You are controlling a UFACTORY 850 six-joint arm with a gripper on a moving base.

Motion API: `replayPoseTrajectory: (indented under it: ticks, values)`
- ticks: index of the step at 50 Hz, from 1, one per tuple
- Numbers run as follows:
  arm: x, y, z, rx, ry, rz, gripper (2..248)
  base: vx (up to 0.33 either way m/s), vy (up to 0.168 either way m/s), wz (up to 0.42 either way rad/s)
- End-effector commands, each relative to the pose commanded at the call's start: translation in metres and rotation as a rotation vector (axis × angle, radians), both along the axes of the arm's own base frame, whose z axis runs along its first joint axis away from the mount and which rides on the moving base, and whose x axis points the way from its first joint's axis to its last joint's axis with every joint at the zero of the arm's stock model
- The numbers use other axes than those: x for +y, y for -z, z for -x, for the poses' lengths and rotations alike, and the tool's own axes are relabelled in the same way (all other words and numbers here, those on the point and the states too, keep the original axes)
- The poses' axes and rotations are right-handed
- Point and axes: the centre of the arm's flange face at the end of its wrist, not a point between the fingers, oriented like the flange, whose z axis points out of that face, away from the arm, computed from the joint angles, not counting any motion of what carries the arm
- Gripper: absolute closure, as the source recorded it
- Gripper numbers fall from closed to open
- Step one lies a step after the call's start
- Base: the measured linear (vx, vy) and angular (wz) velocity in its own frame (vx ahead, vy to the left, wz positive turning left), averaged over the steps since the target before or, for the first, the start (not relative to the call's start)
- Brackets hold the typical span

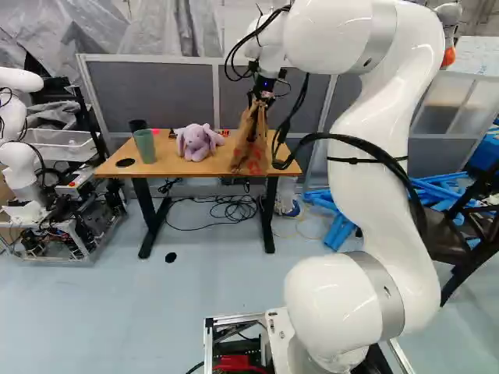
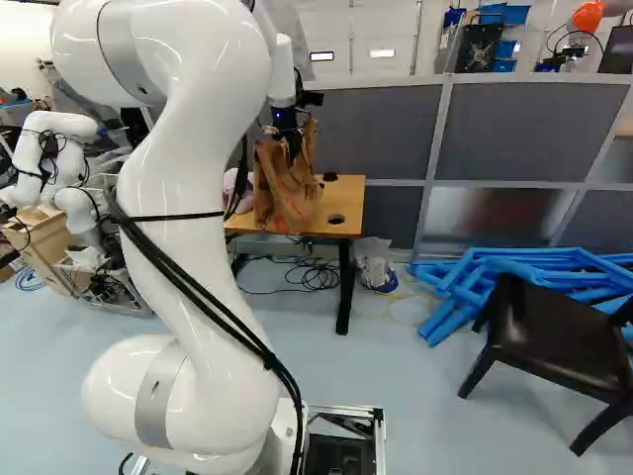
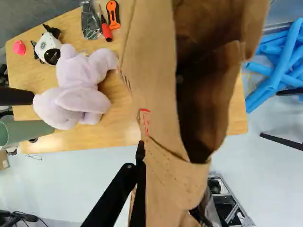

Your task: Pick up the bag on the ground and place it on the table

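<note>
Brown paper bag point(image 1: 249, 148) was in the gripper point(image 1: 259, 117), pinched btwn its two fingers, one on each side of the paper w/ the folds caught there. Bag hung upright at the R part of the wooden table point(image 1: 175, 165) in the L base view, its lower end by the front edge; couldn't tell if the bottom touched the wood. Wrist view: mouth gaped, dark inside, red print on one side. White arm point(image 1: 382, 156) reached up & fwd from the base. Beside the bag on the tabletop: lilac plush point(image 1: 198, 142), then green cup point(image 1: 144, 146) w/ a dark cup point(image 1: 137, 125) just behind. Further back, per wrist view: b/w toy point(image 3: 48, 48), small pink item point(image 3: 19, 47), clear packet point(image 3: 90, 21), red screwdriver point(image 3: 105, 28) & orange tool point(image 3: 112, 14), last three near each other. Black cables point(image 1: 234, 210) lay on the floor under the table. Blue tubes point(image 2: 534, 277) were piled near a dark chair point(image 2: 554, 336), R side of the R base view. Another robot point(image 1: 15, 140) stood at far L of the L base view.
</note>
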Motion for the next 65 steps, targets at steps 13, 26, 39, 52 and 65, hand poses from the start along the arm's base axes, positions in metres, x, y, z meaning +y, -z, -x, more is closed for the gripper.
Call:
replayPoseTrajectory:
  ticks: [13, 26, 39, 52, 65]
  values:
    - [0.0, 0.0, 0.0, 0.0, 0.0, 0.0, 229, 0.143, -0.001, -0.012]
    - [0.0, 0.0, 0.0, 0.0, 0.0, 0.0, 229, 0.115, -0.002, -0.014]
    - [0.0, 0.0, -0.001, -0.001, 0.0, 0.0, 229, 0.038, 0.0, -0.005]
    - [0.0, 0.0, -0.002, -0.001, 0.0, 0.0, 229, 0.0, 0.0, 0.0]
    - [-0.001, 0.01, -0.011, 0.007, 0.001, 0.0, 229, 0.0, 0.0, 0.0]
